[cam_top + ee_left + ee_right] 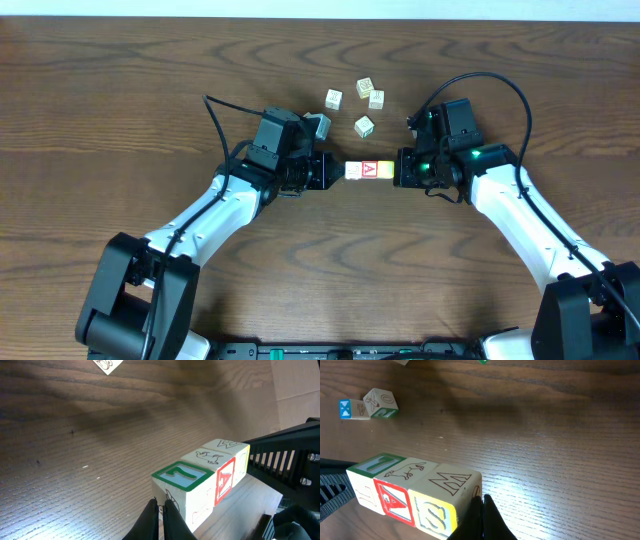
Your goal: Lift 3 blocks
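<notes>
Right wrist shows M on one of the 3 blocks point(415, 492) (overhead: only A).

Three blocks point(368, 171) form a row between the left gripper point(338, 171) and the right gripper point(398, 169), touching both. Four cubes point(365, 126) lie on the table point(120, 100) behind the row, and a fifth cube point(320, 125) lies just behind the left gripper.

Green-framed block point(376, 467), red-framed block point(393, 503) with red A, yellow-framed block point(433, 516), dark brown woodgrain table point(555, 435).
</notes>
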Robot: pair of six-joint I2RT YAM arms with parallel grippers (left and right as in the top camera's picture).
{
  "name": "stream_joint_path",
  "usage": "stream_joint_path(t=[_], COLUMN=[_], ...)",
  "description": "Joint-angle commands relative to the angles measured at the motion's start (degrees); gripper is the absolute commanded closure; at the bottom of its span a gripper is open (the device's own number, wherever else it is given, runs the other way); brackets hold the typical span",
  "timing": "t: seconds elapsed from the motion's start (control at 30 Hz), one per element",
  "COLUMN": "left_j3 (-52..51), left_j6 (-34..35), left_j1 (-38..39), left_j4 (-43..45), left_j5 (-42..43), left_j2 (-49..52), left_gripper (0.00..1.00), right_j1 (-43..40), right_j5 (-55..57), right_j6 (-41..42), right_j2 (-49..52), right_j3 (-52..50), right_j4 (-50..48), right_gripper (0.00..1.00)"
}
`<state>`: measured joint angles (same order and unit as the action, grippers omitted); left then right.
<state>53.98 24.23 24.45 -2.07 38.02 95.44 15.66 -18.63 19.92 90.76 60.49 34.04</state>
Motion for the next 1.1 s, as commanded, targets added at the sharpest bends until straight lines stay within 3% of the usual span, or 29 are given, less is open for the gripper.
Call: stream_joint_path(t=[0.0, 1.07], left_j3=[1.1, 1.1], left_j6=[0.5, 0.5], left_j1=[1.7, 1.7], left_j4=[0.7, 0.7], left_j5=[3.4, 2.9], left_j2=[-1.3, -2.4], left_gripper=[0.93, 0.93], right_j1=[2.2, 2.2], right_j5=[-6.3, -7.0], right_j6=[-0.4, -0.5], right_j2=[-1.5, -2.3], right_j3=[1.8, 2.3], right_j4=[-0.3, 0.2], right_gripper=[0.99, 0.99])
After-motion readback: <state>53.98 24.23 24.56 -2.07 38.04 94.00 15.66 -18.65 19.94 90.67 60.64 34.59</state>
